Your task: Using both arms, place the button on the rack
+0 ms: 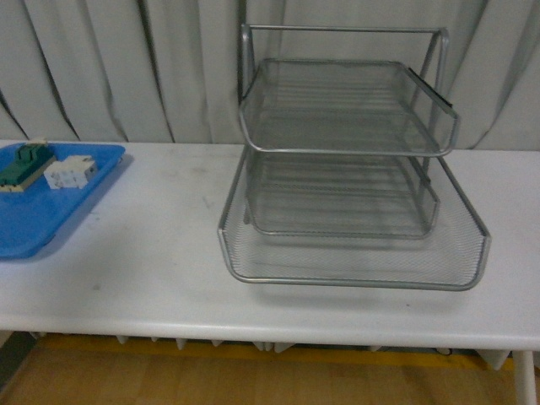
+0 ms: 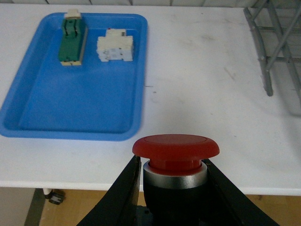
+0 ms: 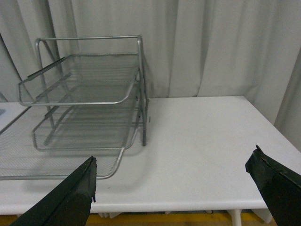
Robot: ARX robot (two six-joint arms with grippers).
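starting at the left, the blue tray (image 1: 34,228) holds the green block (image 1: 25,164) and white block (image 1: 69,173), both out of play. the left jaws pinch the button (image 2: 175,146) below its red cap, near the front edge of the counter (image 1: 152,253). it looks rigid, compact, probably light, and smooth-capped, so the dark body is the place to grip. middle-right, the rack (image 1: 350,283) sits empty. the right jaws hang spread wide, holding nothing.

The right gripper (image 3: 174,157) hung with jaws spread wide and empty; the rack (image 3: 84,80) stood at ten o'clock from it on the white table (image 3: 207,136).
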